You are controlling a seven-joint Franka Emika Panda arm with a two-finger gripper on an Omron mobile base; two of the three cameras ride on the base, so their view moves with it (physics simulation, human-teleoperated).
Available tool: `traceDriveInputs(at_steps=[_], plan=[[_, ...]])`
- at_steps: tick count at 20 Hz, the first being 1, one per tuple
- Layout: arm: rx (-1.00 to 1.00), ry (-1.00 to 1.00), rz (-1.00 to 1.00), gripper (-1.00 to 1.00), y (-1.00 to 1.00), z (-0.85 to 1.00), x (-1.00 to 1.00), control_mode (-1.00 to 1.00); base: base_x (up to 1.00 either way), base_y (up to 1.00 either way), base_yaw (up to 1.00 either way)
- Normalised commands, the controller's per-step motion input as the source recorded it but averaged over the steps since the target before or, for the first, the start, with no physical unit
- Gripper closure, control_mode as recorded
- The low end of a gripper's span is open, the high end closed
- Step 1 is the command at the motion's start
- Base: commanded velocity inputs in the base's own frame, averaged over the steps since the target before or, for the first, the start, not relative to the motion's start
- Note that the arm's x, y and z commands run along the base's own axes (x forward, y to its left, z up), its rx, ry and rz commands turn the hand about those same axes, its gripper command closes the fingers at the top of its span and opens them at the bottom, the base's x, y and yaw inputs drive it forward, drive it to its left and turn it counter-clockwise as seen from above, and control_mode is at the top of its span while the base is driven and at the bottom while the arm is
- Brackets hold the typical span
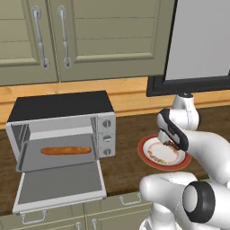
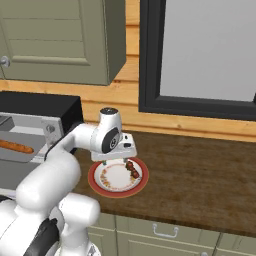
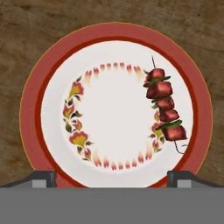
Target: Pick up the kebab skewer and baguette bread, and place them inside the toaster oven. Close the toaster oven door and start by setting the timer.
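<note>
The gripper (image 3: 112, 178) is hanging directly above the red-rimmed plate (image 3: 43, 70), fingers (image 3: 43, 178) spread wide apart with nothing between them — both tips are showing at the plate's near rim in the hand view. In the right base view the gripper (image 2: 114, 159) is sitting just over the plate (image 2: 102, 187), and the white arm is reaching out to it from the lower left.

The kebab skewer (image 3: 165, 110) is lying on the plate, on the white floral centre close to the red rim and off to the right of the fingers' midline. Its dark red chunks with bits of green are running along the thin stick. In the right base view the kebab skewer (image 2: 133, 169) is resting on the right part of the plate; in the left base view it is partly hidden behind the gripper and arm, with some of its dark red chunks still showing on the plate (image 1: 155, 159).

The baguette bread (image 1: 65, 150) is already lying lengthwise on the grey tray (image 1: 31, 159) inside the toaster oven (image 1: 63, 105), which is standing on the dark wood counter (image 2: 200, 170) to the left of the plate. The toaster oven door (image 1: 60, 186) is hanging fully open — folded down flat toward the near edge of the counter. The three round knobs (image 1: 107, 137) are sitting in a column at the oven's right.

Green cabinet doors (image 1: 90, 36) are hanging above.
</note>
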Motion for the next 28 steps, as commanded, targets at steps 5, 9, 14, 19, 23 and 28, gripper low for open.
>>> traceDriveInputs(at_steps=[5, 9, 14, 19, 23, 28], plan=[[0.00, 0.02, 0.00, -1.00, -0.45, -0.19, 0.18, -1.00, 0.00, 0.00, 0.00], [0.00, 0.02, 0.00, -1.00, -0.07, -0.18, 0.26, -1.00, 0.00, 0.00, 0.00], [0.00, 0.02, 0.00, -1.00, -0.01, -0.13, 0.25, -1.00, 0.00, 0.00, 0.00], [0.00, 0.00, 0.00, -1.00, 0.00, -0.18, 0.06, -1.00, 0.00, 0.00, 0.00], [0.00, 0.00, 0.00, -1.00, -0.12, -0.37, 0.28, -1.00, 0.00, 0.00, 0.00], [0.00, 0.00, 0.00, -1.00, -0.15, -0.35, 0.24, -1.00, 0.00, 0.00, 0.00]])
